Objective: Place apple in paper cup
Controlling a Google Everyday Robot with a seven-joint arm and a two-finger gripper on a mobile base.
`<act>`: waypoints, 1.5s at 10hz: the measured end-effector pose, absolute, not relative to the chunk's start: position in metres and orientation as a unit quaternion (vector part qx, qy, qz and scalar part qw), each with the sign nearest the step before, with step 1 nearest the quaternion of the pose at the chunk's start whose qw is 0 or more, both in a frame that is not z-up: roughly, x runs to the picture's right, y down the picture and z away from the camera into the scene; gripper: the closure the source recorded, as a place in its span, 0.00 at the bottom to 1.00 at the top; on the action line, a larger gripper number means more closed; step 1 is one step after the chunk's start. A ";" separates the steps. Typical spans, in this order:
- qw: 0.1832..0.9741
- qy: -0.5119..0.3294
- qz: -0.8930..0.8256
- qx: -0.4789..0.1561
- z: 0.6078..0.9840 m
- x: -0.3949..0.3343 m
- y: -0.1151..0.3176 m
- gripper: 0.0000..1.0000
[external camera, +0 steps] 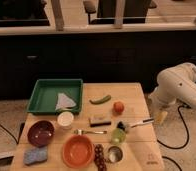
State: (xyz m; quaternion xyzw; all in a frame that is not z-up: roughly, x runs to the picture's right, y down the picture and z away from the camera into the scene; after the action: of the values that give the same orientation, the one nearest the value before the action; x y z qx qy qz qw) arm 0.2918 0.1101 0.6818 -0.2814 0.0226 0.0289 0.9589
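apple [119, 106] sits on table [133, 93], right of centre, well apart from paper cup [65, 119] | gripper [160, 116] beside table's right edge, holding or empty: cannot tell | apple probably firm, smooth, prone to roll; pinch across widest middle

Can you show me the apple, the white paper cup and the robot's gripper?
apple [119, 106]: camera view, the middle of its orange-red skin.
paper cup [65, 119]: camera view, the pale inside of its round top.
gripper [160, 117]: camera view, its lower end, hanging to the right of the apple.
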 end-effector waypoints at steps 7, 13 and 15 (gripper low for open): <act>0.959 0.023 0.029 -0.281 0.682 0.292 0.110 0.20; 0.959 0.023 0.029 -0.281 0.682 0.292 0.110 0.20; 0.959 0.024 0.017 -0.282 0.688 0.289 0.110 0.20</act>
State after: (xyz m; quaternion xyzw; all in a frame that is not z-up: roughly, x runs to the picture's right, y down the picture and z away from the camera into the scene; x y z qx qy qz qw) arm 0.2890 0.1104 0.6882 -0.2819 0.0241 0.0172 0.9590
